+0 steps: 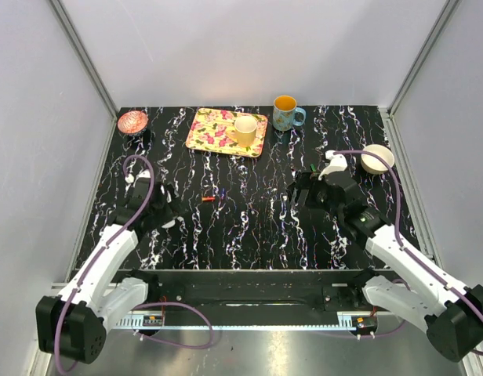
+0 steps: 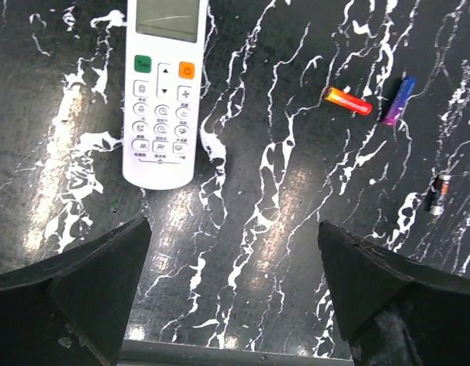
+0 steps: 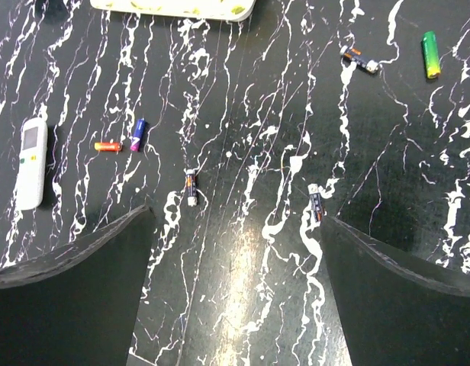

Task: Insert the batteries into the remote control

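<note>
From above, the left pincer (image 1: 163, 207) is hovering over the black marbled worktop (image 1: 257, 235) at about eight o'clock, and the right pincer (image 1: 303, 191) at three o'clock. A red-orange battery (image 1: 208, 200) is lying between them, nearer the left one. A flowered tray (image 1: 214, 137) carrying a cup (image 1: 245, 129) is sitting at twelve o'clock.

In the left wrist view, the left pincer (image 2: 235, 297) is standing wide apart, gripping nothing. The remote control (image 2: 162, 91) is lying buttons-up at eleven o'clock. The red-orange battery (image 2: 347, 101) is lying at two o'clock, just beside a purple-blue battery (image 2: 397, 101) without touching it. A dark battery (image 2: 439, 193) is resting at three o'clock.

In the right wrist view, the right pincer (image 3: 235, 290) is gaping too, empty. The remote control (image 3: 31, 162) is lying at nine o'clock, with the red-orange battery (image 3: 107, 146) and purple-blue battery (image 3: 138, 134) near it. A green battery (image 3: 430, 53) is lying at two o'clock.
</note>
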Tool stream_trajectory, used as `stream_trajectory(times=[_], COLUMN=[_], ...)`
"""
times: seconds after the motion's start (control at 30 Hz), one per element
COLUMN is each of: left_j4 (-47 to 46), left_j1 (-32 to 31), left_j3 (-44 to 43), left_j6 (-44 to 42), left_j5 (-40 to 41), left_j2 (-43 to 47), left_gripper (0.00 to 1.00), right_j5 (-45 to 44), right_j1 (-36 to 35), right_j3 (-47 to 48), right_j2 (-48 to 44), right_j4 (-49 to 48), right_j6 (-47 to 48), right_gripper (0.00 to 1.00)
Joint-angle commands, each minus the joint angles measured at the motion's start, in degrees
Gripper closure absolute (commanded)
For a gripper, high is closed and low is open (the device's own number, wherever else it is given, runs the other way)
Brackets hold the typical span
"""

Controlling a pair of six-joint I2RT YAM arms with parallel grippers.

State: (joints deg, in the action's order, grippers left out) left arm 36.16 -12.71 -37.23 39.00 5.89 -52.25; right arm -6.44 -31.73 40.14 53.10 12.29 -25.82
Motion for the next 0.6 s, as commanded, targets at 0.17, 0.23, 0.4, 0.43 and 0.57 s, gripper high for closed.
stream_trajectory(times=[0.17,0.23,0.4,0.43,0.57], left_j4=[6.7,6.6,5.5,5.4,3.3], left_j1=[1.5,5.6,8.5,8.5,8.6], left_j3=[-12.9,-13.8,-15.3,-15.6,-16.3], left_j6=[-10.3,-12.4,-14.1,-14.2,-15.1], left_j5=[6.2,3.4,1.9,2.3,1.2], left_j2=[-9.7,-11.6,-18.0,-19.4,-25.1], left_gripper=[0.05,0.06,0.01,0.01,0.05], right_j5=[9.9,12.1,14.4,14.6,15.2], right_j1=[-0.2,-0.1,-0.1,-0.1,-0.1], right_j3=[4.6,5.3,5.2,5.1,5.1], right_j2=[6.2,7.2,7.6,7.3,5.5], right_j4=[1.2,1.5,1.3,1.2,1.6], right_j6=[0.5,0.2,-0.5,-0.5,-0.6], right_gripper=[0.00,0.00,0.00,0.00,0.00])
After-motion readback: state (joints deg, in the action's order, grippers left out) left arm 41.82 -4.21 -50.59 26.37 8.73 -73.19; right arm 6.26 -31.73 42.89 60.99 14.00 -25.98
